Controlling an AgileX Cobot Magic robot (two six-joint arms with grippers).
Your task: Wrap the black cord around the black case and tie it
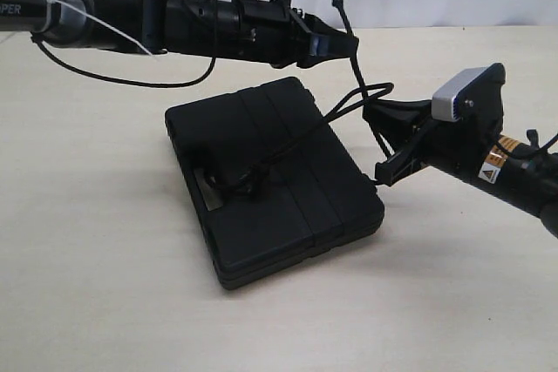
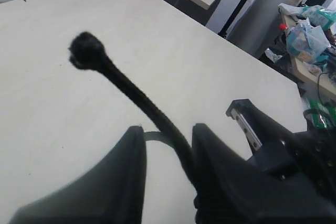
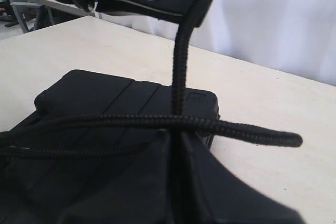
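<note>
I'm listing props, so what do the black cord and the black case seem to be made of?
The black cord looks like braided textile fibre, matte: woven pattern, fuzzy end. The black case is probably moulded hard plastic, matte: ridged lid.

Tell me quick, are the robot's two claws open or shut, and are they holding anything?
Left gripper: open, the black cord passes through the gap.
Right gripper: shut on the black cord.

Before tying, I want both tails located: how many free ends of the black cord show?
1. A knotted end pokes out beyond the left gripper; a bend of the cord sticks out near the right gripper. The other end seems to be hidden.
</note>
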